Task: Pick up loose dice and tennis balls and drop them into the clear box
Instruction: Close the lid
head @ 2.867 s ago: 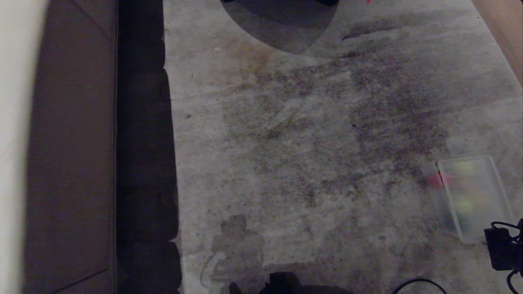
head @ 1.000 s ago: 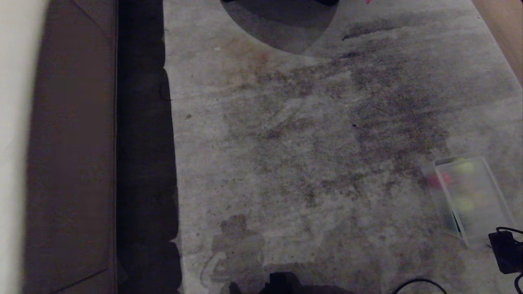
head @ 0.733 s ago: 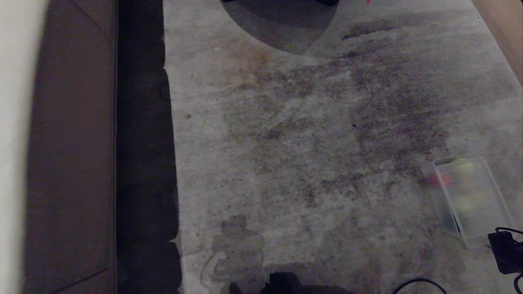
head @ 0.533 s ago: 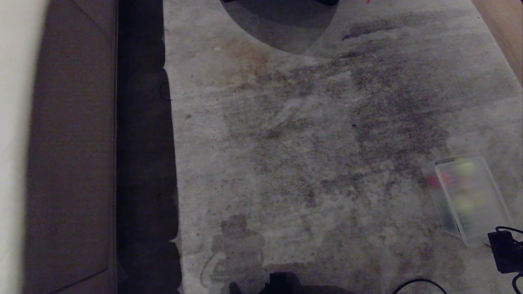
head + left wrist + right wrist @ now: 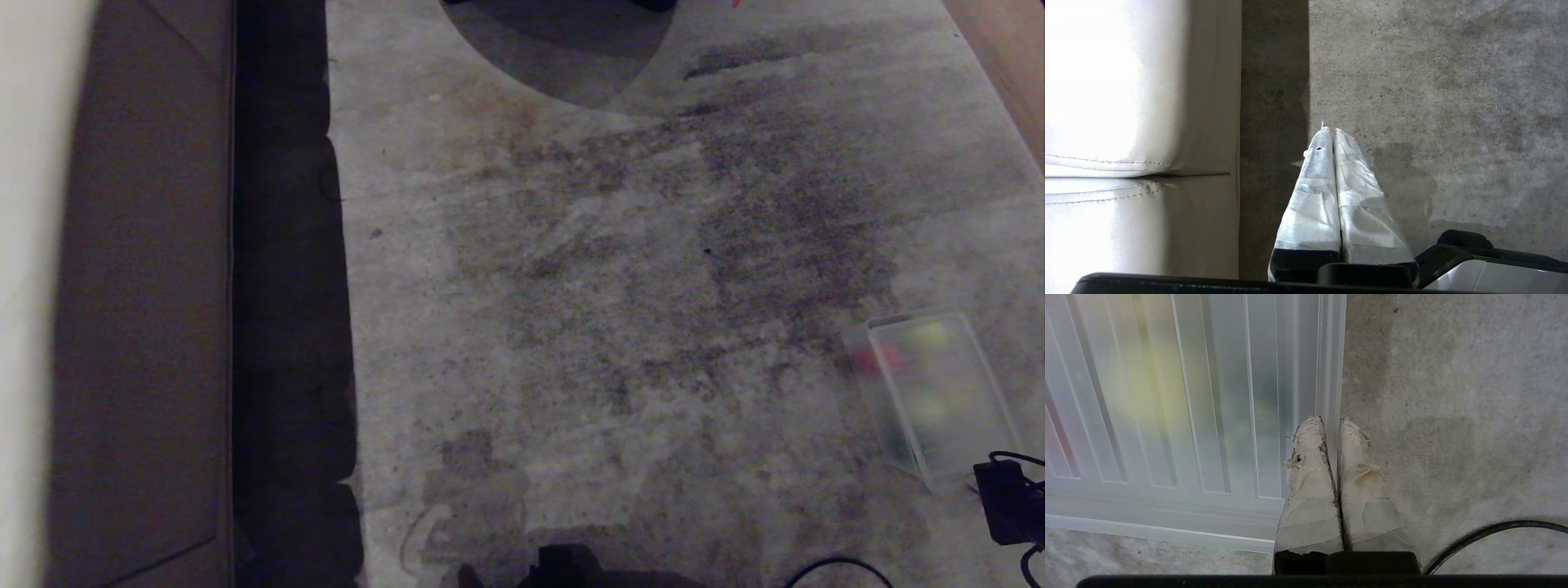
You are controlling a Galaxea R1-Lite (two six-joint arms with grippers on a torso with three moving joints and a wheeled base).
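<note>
One clear box (image 5: 939, 392) lies on the gray carpet (image 5: 612, 286) at the right, and one ribbed lid (image 5: 1188, 396) covers it. Through the plastic I see blurred colors: one red spot, two yellow-green spots and one dark green spot. How many dice or balls they are, I cannot tell exactly.

The right gripper (image 5: 1331, 424) hangs low over the near corner of the lid, and its two taped fingers are pressed together with nothing between them. The left gripper (image 5: 1329, 132) points at the carpet beside one white sofa (image 5: 1126, 122); its fingers are also together and empty.
</note>
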